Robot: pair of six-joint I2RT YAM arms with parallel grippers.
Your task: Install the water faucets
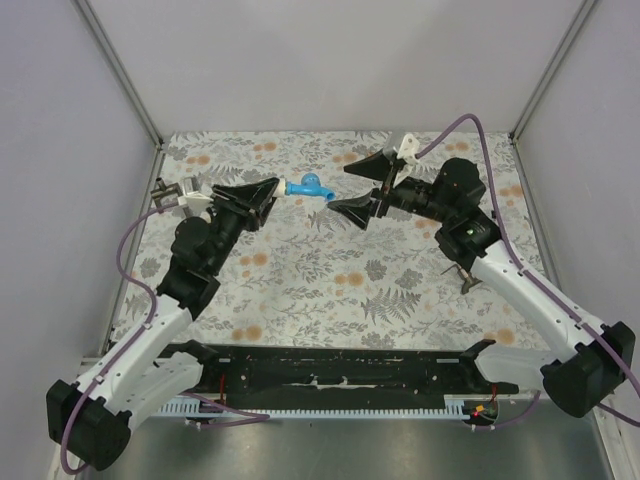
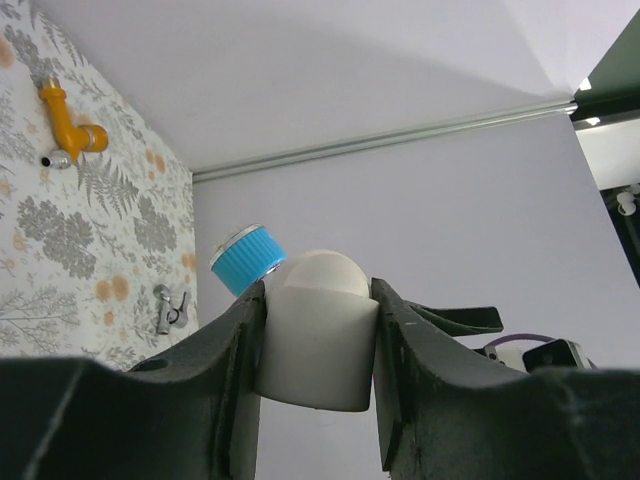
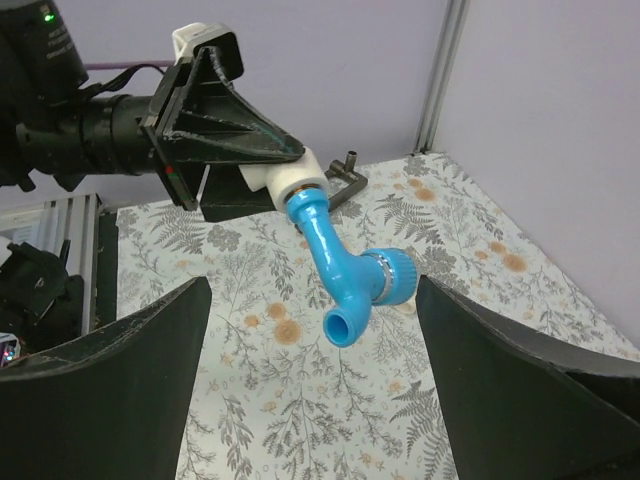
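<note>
The blue faucet [image 1: 308, 186] hangs in the air over the middle back of the table, its stem in a white fitting [image 3: 290, 181]. My left gripper [image 1: 271, 191] is shut on that fitting [image 2: 318, 330]; the blue knob [image 2: 247, 259] peeks past it. In the right wrist view the blue faucet [image 3: 347, 272] points its spout down toward the camera. My right gripper [image 1: 351, 188] is open, its jaws spread wide just right of the faucet without touching it. The orange faucet [image 2: 66, 125] lies on the table; it does not show in the top view.
The table has a floral cloth [image 1: 330, 280]. A small metal piece [image 1: 466, 277] lies by the right arm and shows in the left wrist view [image 2: 168, 308]. A dark metal faucet [image 3: 345, 186] lies behind the left gripper. Grey walls close three sides.
</note>
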